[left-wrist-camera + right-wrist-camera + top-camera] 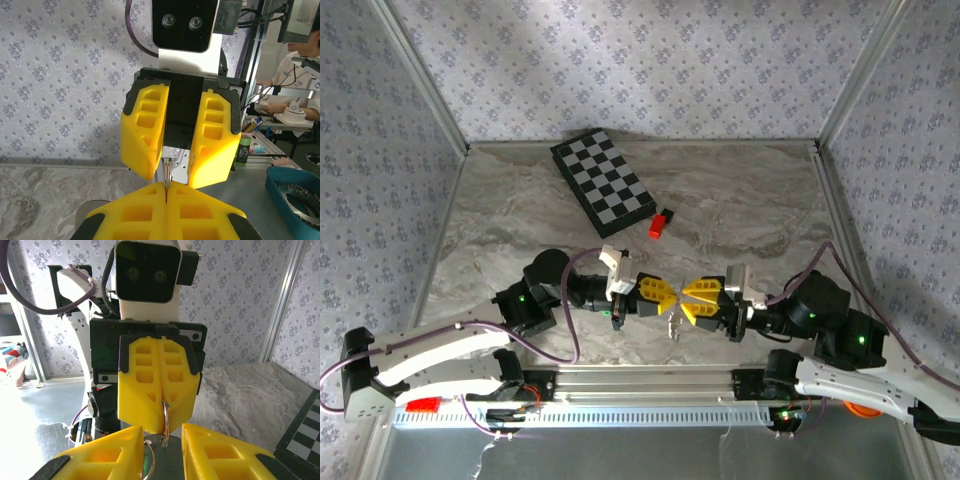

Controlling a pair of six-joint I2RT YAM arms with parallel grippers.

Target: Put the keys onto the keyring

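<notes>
The two grippers meet tip to tip over the near middle of the table. My left gripper has its yellow fingers pressed together on the edge of the keyring, a thin silvery loop that stands upright between them. My right gripper faces it with its fingers partly open, one on each side of the ring and not touching it. More thin metal dangles below the fingertips, and a second pale loop shows low down with a faint green tint. The key's green head is not plainly visible.
A folded checkerboard lies at the back of the marble table, with a small red-and-black block just in front of it. Patterned walls close in the left, back and right sides. Purple cables loop along both arms.
</notes>
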